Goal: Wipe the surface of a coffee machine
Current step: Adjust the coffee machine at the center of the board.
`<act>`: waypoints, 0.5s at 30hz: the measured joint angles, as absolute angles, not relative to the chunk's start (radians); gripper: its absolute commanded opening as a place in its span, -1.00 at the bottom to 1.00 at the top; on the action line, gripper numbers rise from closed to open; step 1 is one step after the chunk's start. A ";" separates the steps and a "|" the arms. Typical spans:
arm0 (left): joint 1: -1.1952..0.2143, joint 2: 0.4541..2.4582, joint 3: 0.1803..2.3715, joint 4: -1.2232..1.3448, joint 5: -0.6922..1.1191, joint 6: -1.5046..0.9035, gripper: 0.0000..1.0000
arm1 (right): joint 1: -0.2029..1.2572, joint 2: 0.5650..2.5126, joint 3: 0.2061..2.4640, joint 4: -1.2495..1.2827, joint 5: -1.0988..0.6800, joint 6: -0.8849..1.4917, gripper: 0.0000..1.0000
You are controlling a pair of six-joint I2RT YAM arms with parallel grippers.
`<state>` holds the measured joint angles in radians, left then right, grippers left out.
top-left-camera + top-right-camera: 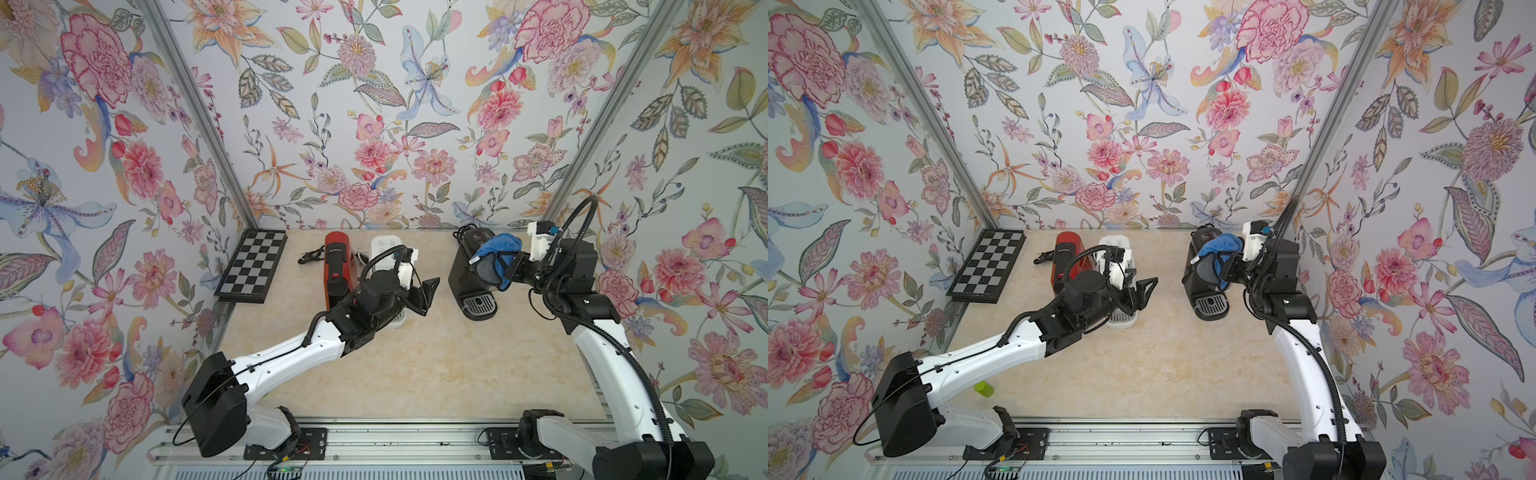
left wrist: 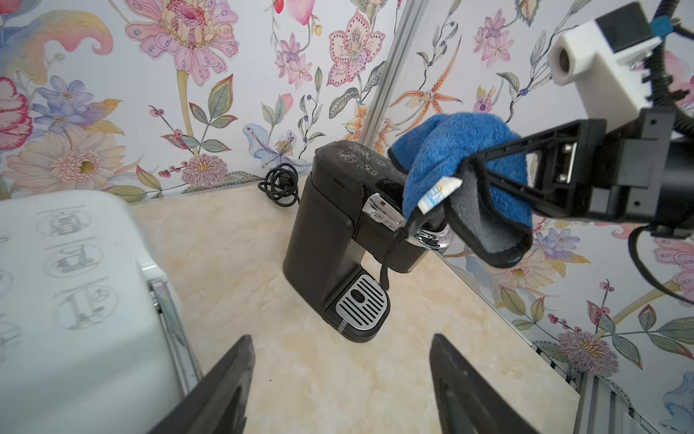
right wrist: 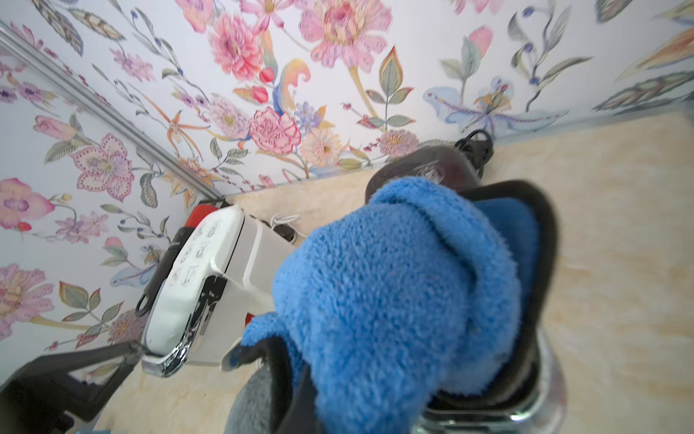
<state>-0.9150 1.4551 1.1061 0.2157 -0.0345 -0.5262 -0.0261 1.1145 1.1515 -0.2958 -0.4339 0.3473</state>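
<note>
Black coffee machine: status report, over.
Right gripper shut on blue cloth. Cloth on top front of black coffee machine. Left gripper open, empty, beside white machine. Nothing blocking the wipe.

**A:** From where did the two top views look?

**B:** From high above the grey aluminium rail (image 1: pixel 395 442), facing down and toward the floral-papered back wall (image 1: pixel 374 124). Both top views took in the whole beige marble-patterned tabletop (image 1: pixel 415 374), nearly alike.

**A:** And the wrist cameras?

**B:** The left wrist camera looked across the tabletop at the black plastic coffee machine (image 2: pixel 323 233) from mid-distance. The right wrist camera sat very close behind the fluffy blue microfibre cloth (image 3: pixel 394 300), which filled much of its frame. Both wrist views shared the glossy white coffee machine (image 2: pixel 75 282) and that black machine.
</note>
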 measured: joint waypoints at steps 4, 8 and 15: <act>-0.944 1.573 1.208 0.217 -0.037 -0.519 0.48 | -0.144 1.128 1.218 -0.295 -0.439 0.348 -0.99; -0.956 1.687 1.293 0.209 -0.034 -0.519 0.48 | -0.223 1.198 1.252 -0.279 -0.431 0.361 -0.99; -0.956 1.887 1.515 0.119 -0.045 -0.521 0.53 | -0.266 1.394 1.253 -0.233 -0.323 0.374 -0.99</act>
<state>-0.9558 1.8870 1.5154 0.1192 -0.0448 -0.5213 -0.2657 1.3945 1.2530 -0.2333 -0.3233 0.3744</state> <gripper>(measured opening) 0.759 0.099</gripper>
